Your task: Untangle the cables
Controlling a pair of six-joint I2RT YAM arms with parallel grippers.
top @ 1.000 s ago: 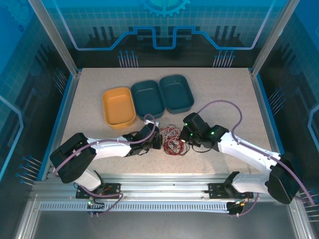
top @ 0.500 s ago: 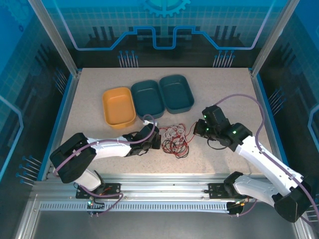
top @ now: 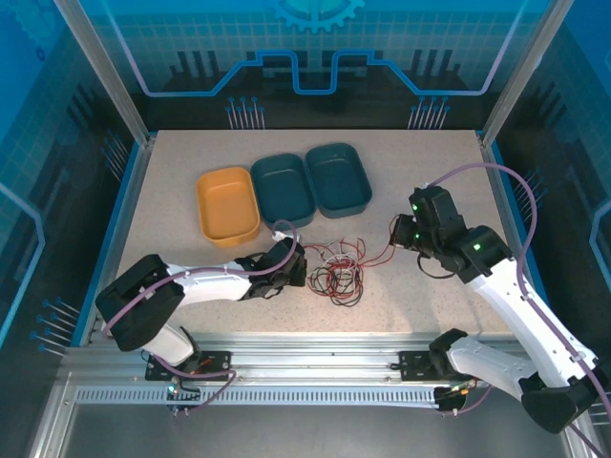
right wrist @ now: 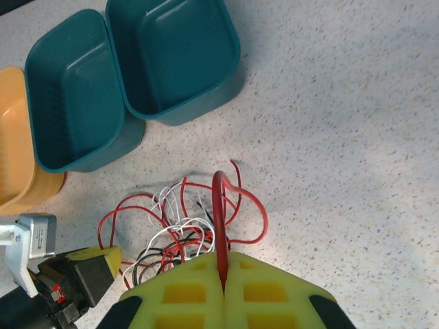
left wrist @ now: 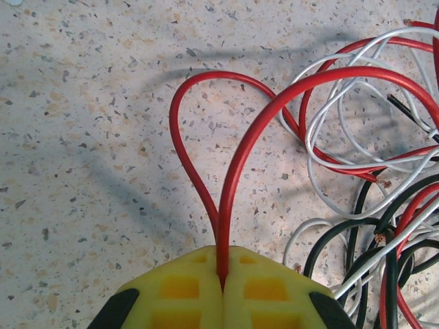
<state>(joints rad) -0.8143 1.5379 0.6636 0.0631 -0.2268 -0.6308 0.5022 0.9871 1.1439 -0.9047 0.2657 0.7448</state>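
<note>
On the speckled table, between the two arms, the cables lie in one loose heap, not yet separated. The red cable makes a heart-shaped loop on the left side. The white cable and the black cable cross over and under it on the right side.

Both claws are closed on red wire. The left gripper pinches the two ends of the loop low beside the heap, and the right gripper pinches a red strand that runs from the heap to it, well to the right.

I judge that the step in hand is to draw the red cable out. To do this well, the left claw should act as a fixed anchor while the right one pulls slowly away from it and near the table. If the white and black wires begin to travel with the red one, or a crossing tightens, it is better to stop and grip nearer the crossing.

Behind the heap stand an orange bin and two teal bins, all empty.
</note>
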